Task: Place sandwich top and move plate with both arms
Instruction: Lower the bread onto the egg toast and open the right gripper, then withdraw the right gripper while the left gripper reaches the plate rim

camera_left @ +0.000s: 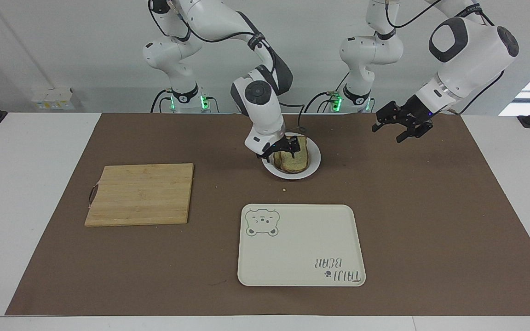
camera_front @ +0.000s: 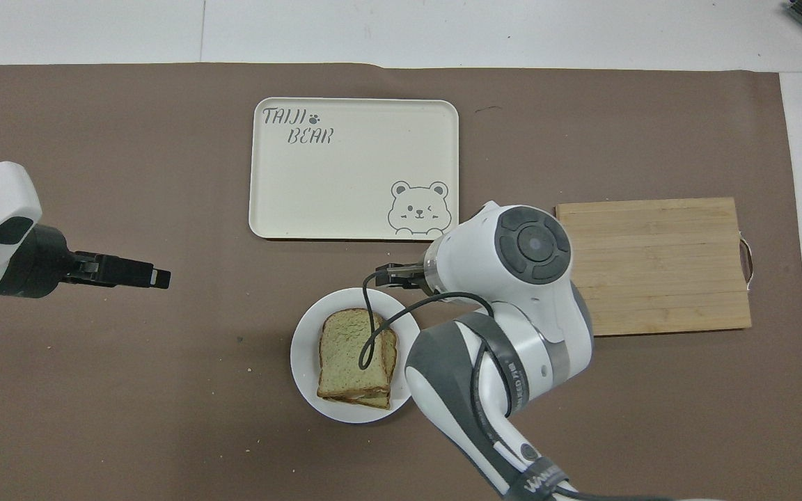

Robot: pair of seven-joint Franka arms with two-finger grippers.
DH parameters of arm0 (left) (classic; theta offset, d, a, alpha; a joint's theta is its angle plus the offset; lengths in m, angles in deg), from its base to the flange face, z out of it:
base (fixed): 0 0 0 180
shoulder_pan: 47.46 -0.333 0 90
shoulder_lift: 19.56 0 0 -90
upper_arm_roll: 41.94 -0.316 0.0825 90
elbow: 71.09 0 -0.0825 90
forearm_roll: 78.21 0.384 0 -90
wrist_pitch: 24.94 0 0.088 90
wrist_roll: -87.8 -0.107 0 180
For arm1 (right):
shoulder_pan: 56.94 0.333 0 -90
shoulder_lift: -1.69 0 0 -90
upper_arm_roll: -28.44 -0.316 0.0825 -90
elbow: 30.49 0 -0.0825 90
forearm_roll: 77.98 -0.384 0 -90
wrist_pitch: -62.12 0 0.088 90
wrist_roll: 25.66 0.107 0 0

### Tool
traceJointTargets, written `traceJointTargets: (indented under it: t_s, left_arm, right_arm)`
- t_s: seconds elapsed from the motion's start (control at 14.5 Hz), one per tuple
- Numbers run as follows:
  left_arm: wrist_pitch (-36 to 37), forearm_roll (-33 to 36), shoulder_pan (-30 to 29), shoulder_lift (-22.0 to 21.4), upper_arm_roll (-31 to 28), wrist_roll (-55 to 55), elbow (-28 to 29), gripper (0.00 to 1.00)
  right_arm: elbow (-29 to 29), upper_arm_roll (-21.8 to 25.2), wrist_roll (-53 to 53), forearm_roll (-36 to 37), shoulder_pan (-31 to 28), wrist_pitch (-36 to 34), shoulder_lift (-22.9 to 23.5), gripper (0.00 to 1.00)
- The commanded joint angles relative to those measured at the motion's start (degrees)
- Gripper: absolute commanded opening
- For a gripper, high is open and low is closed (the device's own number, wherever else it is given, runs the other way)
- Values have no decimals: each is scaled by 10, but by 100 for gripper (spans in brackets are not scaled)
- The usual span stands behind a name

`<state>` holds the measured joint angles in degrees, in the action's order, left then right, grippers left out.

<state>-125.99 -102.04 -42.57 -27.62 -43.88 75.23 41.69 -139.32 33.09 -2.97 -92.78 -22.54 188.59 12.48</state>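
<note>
The sandwich top (camera_left: 294, 157) (camera_front: 349, 349), a pale speckled slice with a brown crust, lies flat on a lower slice on the small white plate (camera_left: 313, 162) (camera_front: 303, 358). My right gripper (camera_left: 282, 150) (camera_front: 386, 273) is open and empty. It hangs low over the plate's rim on the side toward the right arm's end, and its fingers are off the bread. My left gripper (camera_left: 399, 127) (camera_front: 157, 278) waits open and empty, raised above the mat toward the left arm's end of the table.
A cream rectangular tray (camera_left: 302, 246) (camera_front: 354, 168) with a bear drawing lies farther from the robots than the plate. A wooden cutting board (camera_left: 141, 194) (camera_front: 658, 268) sits toward the right arm's end. Crumbs dot the brown mat.
</note>
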Motion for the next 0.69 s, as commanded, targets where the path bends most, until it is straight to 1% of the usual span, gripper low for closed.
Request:
traceJointTargets:
  t_s: [0.0, 0.21, 0.34, 0.48, 0.62]
  left_arm:
    - [-20, -6, -4, -6, 4, -11, 21, 100]
    - [-57, -20, 4, -4, 4, -24, 57, 100]
    - [-79, -40, 5, -4, 5, -57, 89, 100]
    - [-107, -84, 6, 1, 5, -97, 123, 100]
    - [-142, -133, 6, 15, 6, -155, 160, 100]
  right_arm:
    - [-10, -6, -21, 31, -36, -3, -25, 100]
    - [-9, -6, -53, 55, -81, -18, -42, 100]
    - [3, -6, -70, 71, -103, -41, -45, 100]
    - [19, -6, -77, 106, -124, -62, -46, 100]
    - [24, -6, -84, 113, -144, -80, -59, 100]
